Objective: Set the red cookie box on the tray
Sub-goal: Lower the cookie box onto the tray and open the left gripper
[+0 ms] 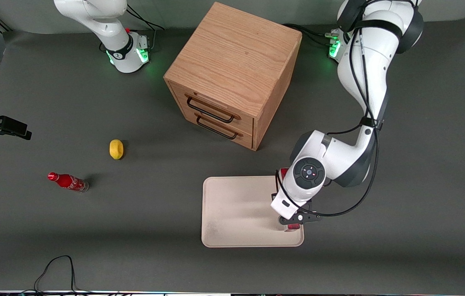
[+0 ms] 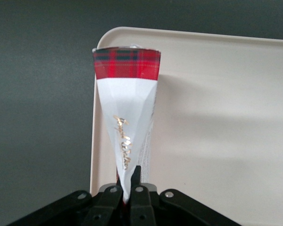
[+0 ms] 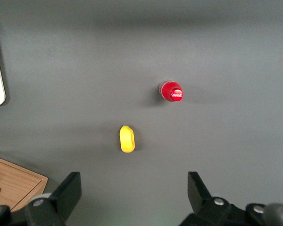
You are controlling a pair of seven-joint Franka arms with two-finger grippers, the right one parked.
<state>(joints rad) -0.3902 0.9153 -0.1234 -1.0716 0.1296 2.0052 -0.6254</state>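
Grey table (image 1: 421, 205) | hand (image 2: 130, 188) grips red cookie box (image 2: 126, 108), gold script unreadable | over tray (image 2: 217, 141)

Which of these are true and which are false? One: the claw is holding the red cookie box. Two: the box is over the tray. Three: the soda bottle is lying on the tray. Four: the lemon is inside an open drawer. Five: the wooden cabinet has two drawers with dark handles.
1. True. The gripper is shut on the red cookie box.
2. True. The box is at the edge of the tray, on the working arm's side.
3. False. The soda bottle stands on the dark table, toward the parked arm's end.
4. False. The lemon lies on the table near the bottle; both drawers are closed.
5. True. The cabinet shows two handled drawers.
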